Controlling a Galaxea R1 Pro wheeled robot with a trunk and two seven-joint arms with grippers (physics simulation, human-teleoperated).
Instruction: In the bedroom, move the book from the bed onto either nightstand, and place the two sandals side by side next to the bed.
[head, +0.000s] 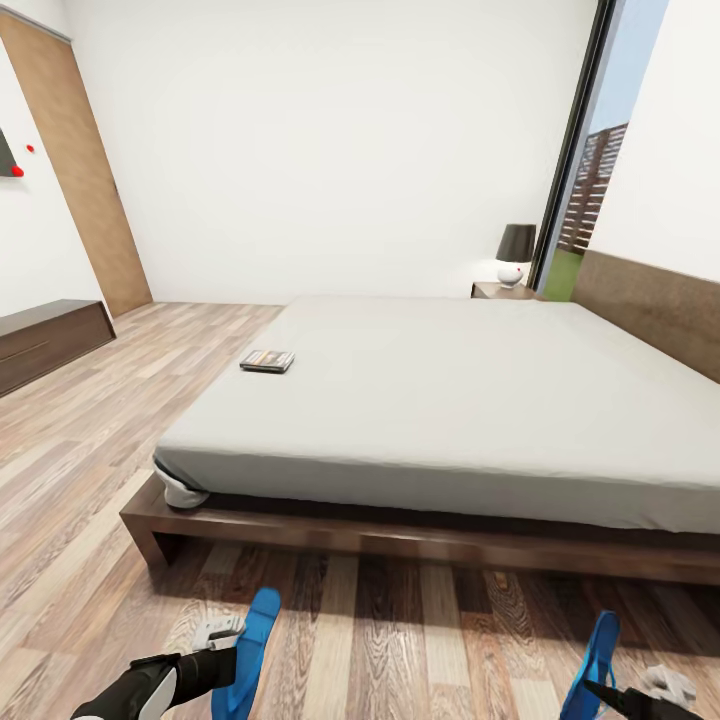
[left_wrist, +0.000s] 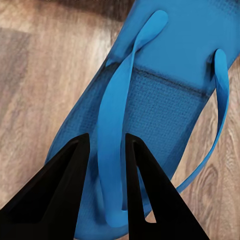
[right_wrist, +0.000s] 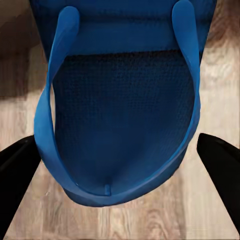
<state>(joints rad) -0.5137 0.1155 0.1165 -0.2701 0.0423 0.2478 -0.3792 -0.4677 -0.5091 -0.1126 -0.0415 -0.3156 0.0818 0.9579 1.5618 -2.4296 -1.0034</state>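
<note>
We find the book (head: 267, 361) lying flat on the mattress of the bed (head: 450, 400), near its foot-end edge, with a nightstand (head: 503, 290) carrying a lamp (head: 515, 253) at the headboard end. On the floor (head: 90, 470) just beside the bed's near side, the left gripper (left_wrist: 107, 150) has its fingers (left_wrist: 65, 185) clenched on a strap of the left sandal (left_wrist: 165, 100). Well apart along that same side, the right gripper (right_wrist: 120, 150) stands with its fingers (right_wrist: 220, 165) released, straddling the toe end of the right sandal (right_wrist: 120, 110).
</note>
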